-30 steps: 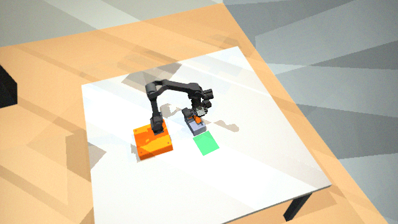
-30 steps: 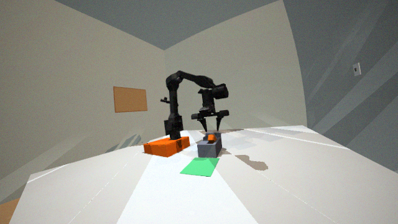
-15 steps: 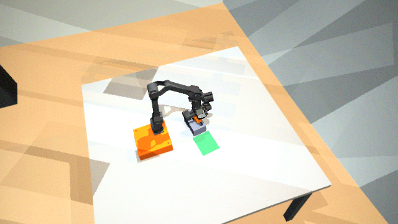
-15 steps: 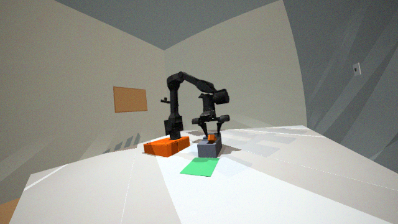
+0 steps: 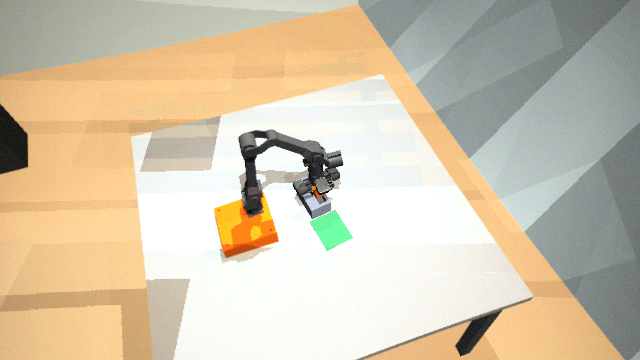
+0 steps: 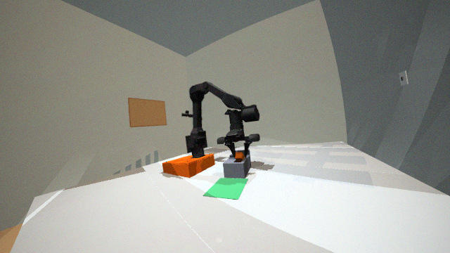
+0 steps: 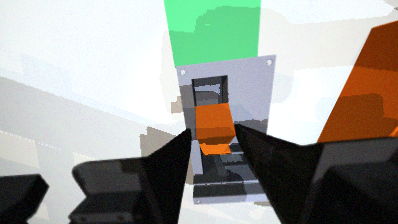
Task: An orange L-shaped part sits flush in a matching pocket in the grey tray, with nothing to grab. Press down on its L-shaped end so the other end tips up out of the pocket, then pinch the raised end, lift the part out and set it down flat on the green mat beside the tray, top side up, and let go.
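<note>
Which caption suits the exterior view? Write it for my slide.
Gripper fingers astride the raised orange part at the grey tray, green mat beside it.

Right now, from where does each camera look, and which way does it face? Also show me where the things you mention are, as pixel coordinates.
Top: high above the table (image 5: 400,300), facing down; whole arm shows.
Exterior: low beyond the green mat (image 5: 331,230) (image 6: 226,188) (image 7: 215,35), facing the arm; whole arm shows.
Wrist: on the arm, facing down between the hand's fingers at the tray (image 5: 320,206) (image 6: 235,169) (image 7: 250,95).
Top and exterior share the orange base.
</note>
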